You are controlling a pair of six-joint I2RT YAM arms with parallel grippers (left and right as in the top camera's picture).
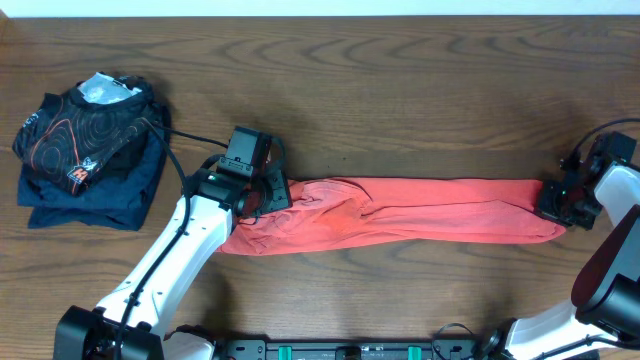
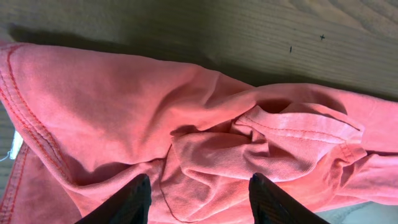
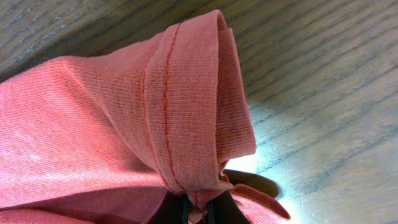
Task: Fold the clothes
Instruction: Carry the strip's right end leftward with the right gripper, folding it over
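One rough lengthwise gather, no more: the coral-red T-shirt (image 1: 430, 210) lies as a rumpled band across the tabletop (image 1: 400, 80), right fingers (image 3: 177, 211) pinched shut on its hemmed end, left fingers (image 2: 127, 202) half-spread above the bunched end, hold unclear — proper folds remain.

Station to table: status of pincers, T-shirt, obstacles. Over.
Right pincer shut on coral T-shirt hem. Left pincer half spread above bunched end, grip unclear. Shirt stretched between them. Dark garment pile far left, apart.
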